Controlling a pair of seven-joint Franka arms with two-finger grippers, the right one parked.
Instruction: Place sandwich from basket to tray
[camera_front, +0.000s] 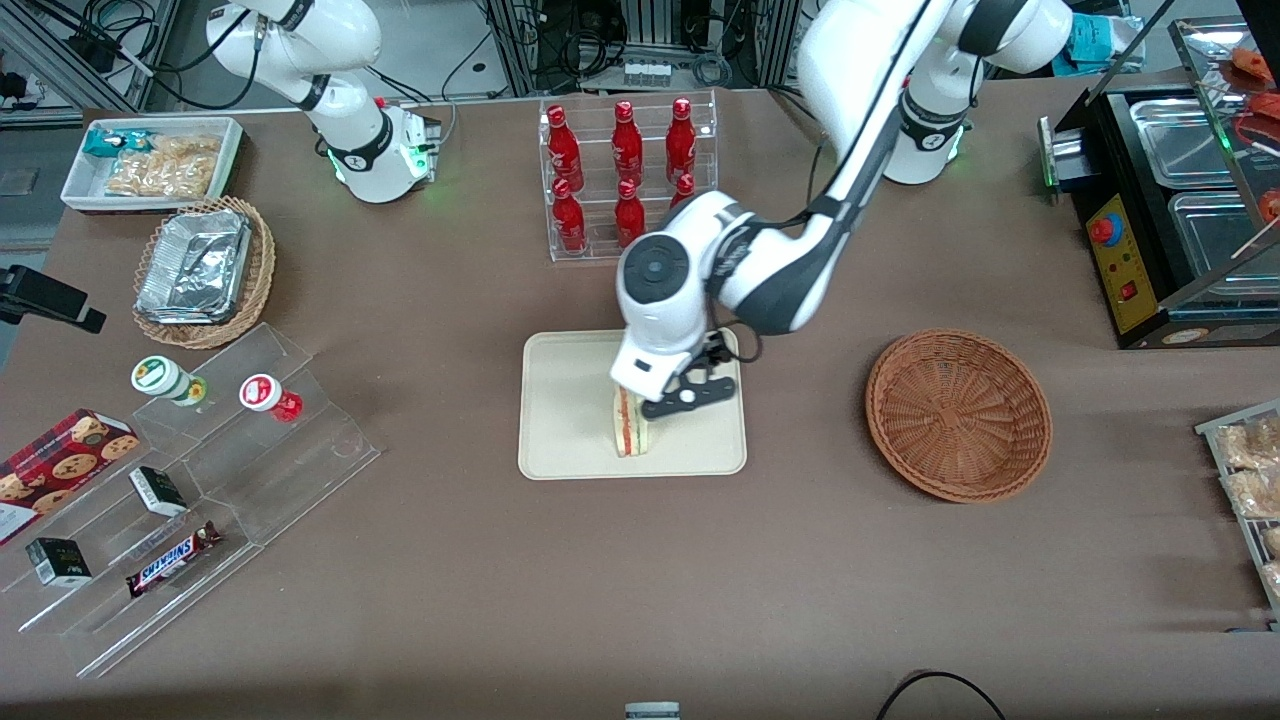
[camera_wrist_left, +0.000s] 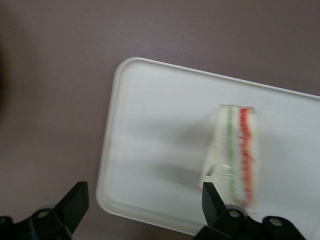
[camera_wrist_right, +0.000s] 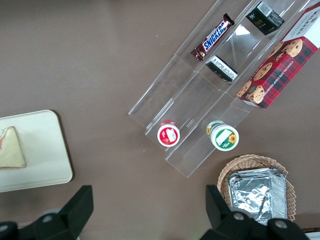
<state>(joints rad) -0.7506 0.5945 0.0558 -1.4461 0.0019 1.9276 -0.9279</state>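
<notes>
The sandwich (camera_front: 630, 425) (camera_wrist_left: 235, 155) (camera_wrist_right: 11, 147), a wedge of white bread with a red and green filling edge, stands on the cream tray (camera_front: 560, 420) (camera_wrist_left: 150, 125) (camera_wrist_right: 42, 150), near the tray's middle. My left gripper (camera_front: 688, 396) (camera_wrist_left: 144, 202) hangs well above the tray beside the sandwich. It is open wide, with nothing between the fingers (camera_wrist_left: 75, 202); both fingers are well above the sandwich. The reddish-brown wicker basket (camera_front: 958, 415) sits empty toward the working arm's end of the table.
A clear rack of red bottles (camera_front: 628, 175) stands farther from the front camera than the tray. Toward the parked arm's end are a stepped acrylic shelf with snacks (camera_front: 200, 480), a tan basket of foil containers (camera_front: 205, 270) and a white snack bin (camera_front: 150, 160). A black appliance (camera_front: 1170, 200) stands at the working arm's end.
</notes>
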